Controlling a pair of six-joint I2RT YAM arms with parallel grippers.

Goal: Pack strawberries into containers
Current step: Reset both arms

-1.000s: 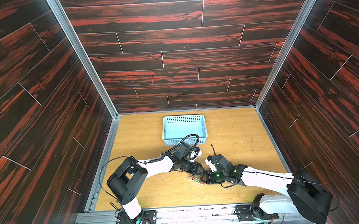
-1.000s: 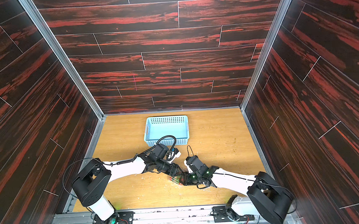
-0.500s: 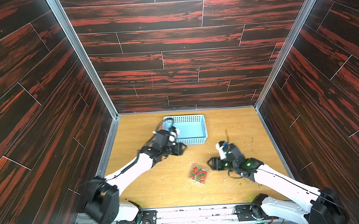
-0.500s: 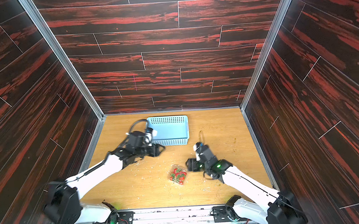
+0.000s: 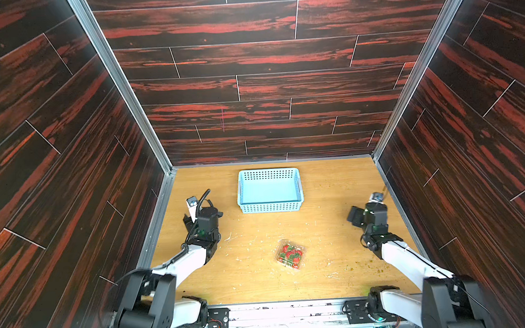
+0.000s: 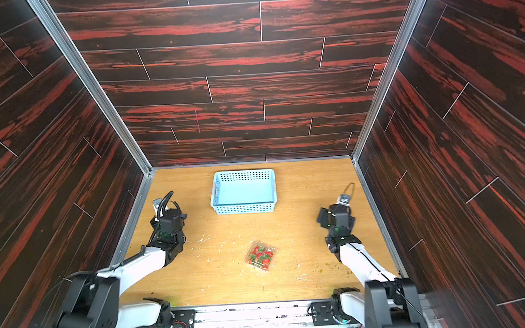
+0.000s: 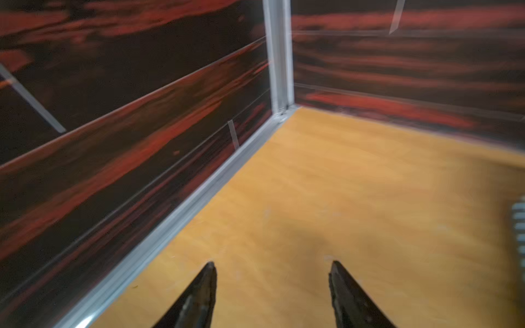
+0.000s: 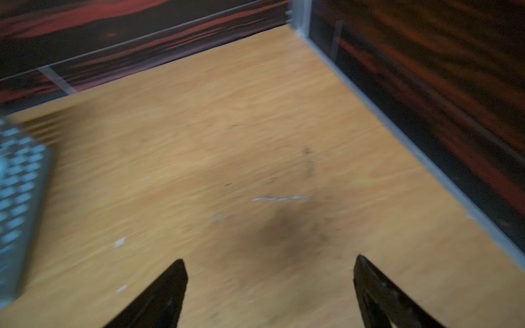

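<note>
A small clear clamshell container lies alone on the wooden table near the front middle. Several red strawberries with green caps show through its plastic. My left gripper is open and empty over bare table by the left wall, far left of the container; in a top view the left gripper sits level with the basket's front. My right gripper is open wide and empty near the right wall; in a top view the right gripper is far right of the container. Neither wrist view shows the container.
An empty light blue perforated basket stands at the back middle; its edge shows in the left wrist view as the basket and in the right wrist view as the basket. Small crumbs and scuffs dot the table. Dark walls close in three sides.
Both arms have swung away from the container, the left toward the left wall and the right toward the right wall. Both grippers opened wider. The container stays on the table.
</note>
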